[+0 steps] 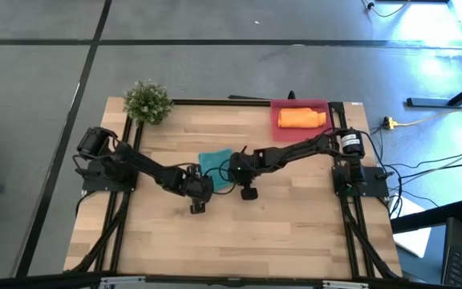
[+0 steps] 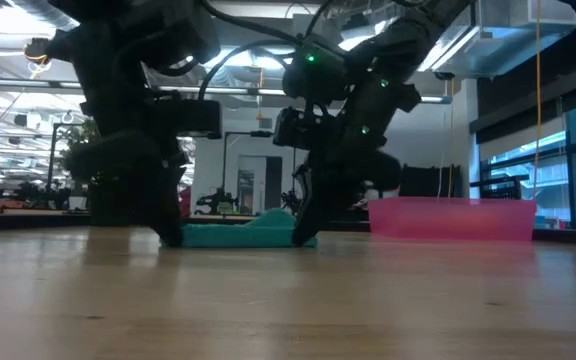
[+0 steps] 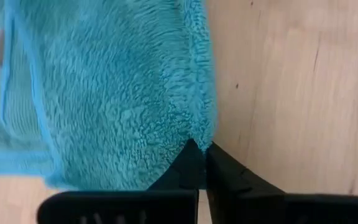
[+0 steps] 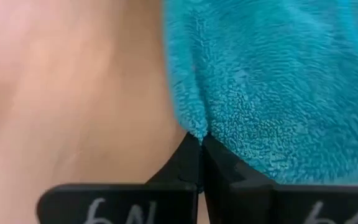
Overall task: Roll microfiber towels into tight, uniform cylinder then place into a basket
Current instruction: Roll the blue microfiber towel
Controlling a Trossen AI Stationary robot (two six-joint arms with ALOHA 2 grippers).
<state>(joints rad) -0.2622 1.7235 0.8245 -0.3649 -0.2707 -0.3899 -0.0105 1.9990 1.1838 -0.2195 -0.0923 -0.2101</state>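
The teal towel [image 1: 215,166] lies folded and low on the wooden table's middle; it also shows in the low view [image 2: 243,234]. My left gripper [image 1: 204,185] stands at the towel's near left end and my right gripper [image 1: 236,178] at its near right end. Both point down and are shut on the towel. The orange towel [image 1: 300,118] lies rolled up inside the pinkish-red basket [image 1: 276,107] at the table's far right; the basket also shows in the low view [image 2: 451,218]. My left gripper pinches the teal towel's edge at a corner [image 3: 199,132] between its two fingertips [image 3: 188,158], from above, pointing down. The towel lies on the table. One layer or several, I cannot tell. My right gripper pinches the teal towel's edge [image 4: 194,127] between its two fingertips [image 4: 190,155], from above, pointing down. The towel lies on the table beside the fingers. One layer or several, I cannot tell.
A small green plant [image 1: 147,101] stands at the table's far left corner. Bare wood lies along the near half of the table [image 1: 239,241]. Black frame rails [image 1: 123,217] run along the left and right sides.
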